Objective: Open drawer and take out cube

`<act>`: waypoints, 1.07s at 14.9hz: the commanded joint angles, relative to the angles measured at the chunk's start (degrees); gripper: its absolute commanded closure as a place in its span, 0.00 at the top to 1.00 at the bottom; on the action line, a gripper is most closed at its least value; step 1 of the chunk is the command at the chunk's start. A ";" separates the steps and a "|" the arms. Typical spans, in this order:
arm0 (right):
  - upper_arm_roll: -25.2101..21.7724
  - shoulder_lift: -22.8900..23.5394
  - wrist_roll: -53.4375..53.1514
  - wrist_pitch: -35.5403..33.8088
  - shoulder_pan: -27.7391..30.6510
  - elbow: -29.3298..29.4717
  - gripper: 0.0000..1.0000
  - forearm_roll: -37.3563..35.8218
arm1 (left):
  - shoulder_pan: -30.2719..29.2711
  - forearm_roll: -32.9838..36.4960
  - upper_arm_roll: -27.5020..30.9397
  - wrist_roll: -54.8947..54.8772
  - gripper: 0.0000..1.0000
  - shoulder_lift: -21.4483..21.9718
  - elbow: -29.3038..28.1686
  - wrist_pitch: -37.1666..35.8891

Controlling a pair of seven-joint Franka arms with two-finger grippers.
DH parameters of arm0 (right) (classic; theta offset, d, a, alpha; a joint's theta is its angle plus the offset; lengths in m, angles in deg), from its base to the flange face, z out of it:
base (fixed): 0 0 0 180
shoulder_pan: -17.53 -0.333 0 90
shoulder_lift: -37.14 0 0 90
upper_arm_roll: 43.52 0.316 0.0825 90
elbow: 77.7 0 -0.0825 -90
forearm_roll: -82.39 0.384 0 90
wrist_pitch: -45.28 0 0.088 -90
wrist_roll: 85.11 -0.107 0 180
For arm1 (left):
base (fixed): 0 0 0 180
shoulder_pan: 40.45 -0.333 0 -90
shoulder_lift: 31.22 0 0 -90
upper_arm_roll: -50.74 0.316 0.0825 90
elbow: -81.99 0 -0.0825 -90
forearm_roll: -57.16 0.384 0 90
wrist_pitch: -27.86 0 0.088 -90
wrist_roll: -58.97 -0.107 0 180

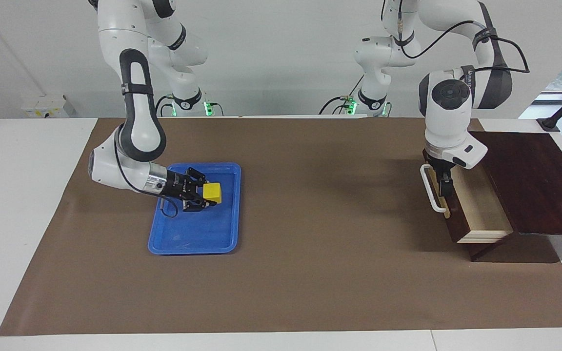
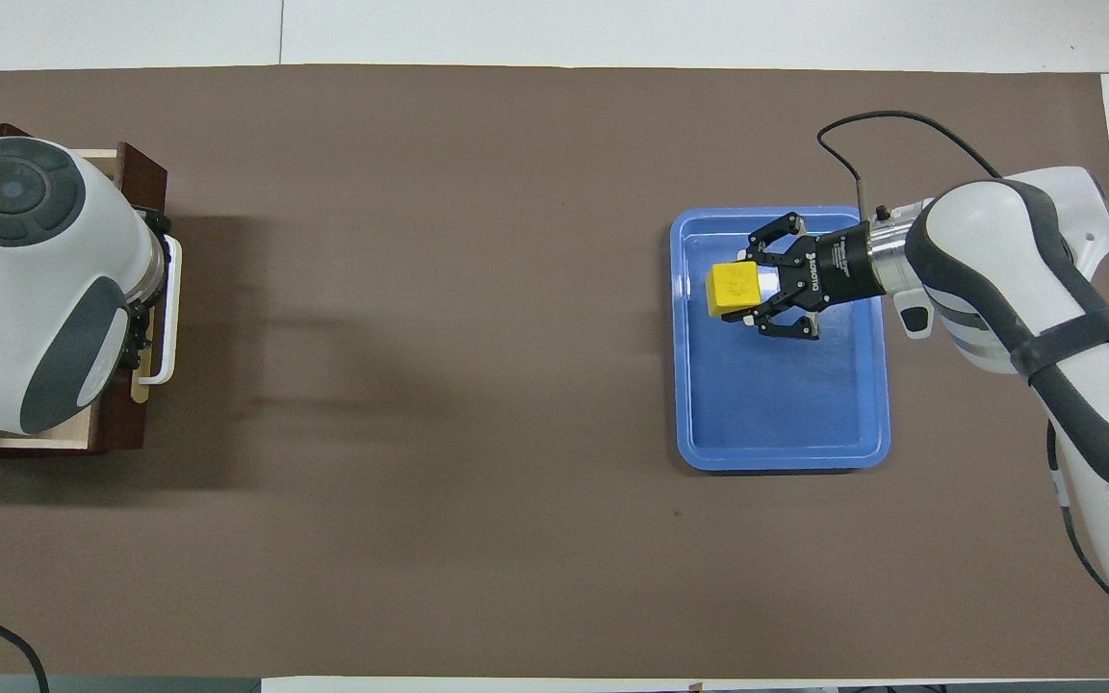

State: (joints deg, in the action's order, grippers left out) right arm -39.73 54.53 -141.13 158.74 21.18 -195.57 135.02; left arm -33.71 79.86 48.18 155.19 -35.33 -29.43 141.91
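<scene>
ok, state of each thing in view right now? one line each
drawer: pulled open, pale inside shows nothing in it.
cube: out of the drawer, held over the blue tray.
blue tray: flat on the mat, nothing resting in it.
right gripper: shut on the cube.
left gripper: over the drawer's front edge, by the white handle, holding nothing.
</scene>
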 commanded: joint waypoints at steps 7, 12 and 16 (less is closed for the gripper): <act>0.87 -5.00 8.30 5.80 -0.31 -11.15 0.00 5.90 | -8.40 1.47 -0.16 -12.53 1.00 1.47 -1.61 4.60; 0.96 -5.79 11.36 6.59 -0.49 -13.78 0.00 8.36 | -11.92 1.47 -0.25 -17.37 1.00 1.30 -1.43 5.04; 0.87 -5.80 11.73 7.47 -1.19 -14.23 0.00 8.45 | -12.01 1.30 -0.33 -17.55 1.00 1.12 -0.56 5.05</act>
State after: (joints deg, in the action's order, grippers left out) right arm -39.03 50.72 -131.03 165.01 20.13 -207.87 141.83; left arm -44.49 80.01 48.09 139.39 -35.10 -29.68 146.05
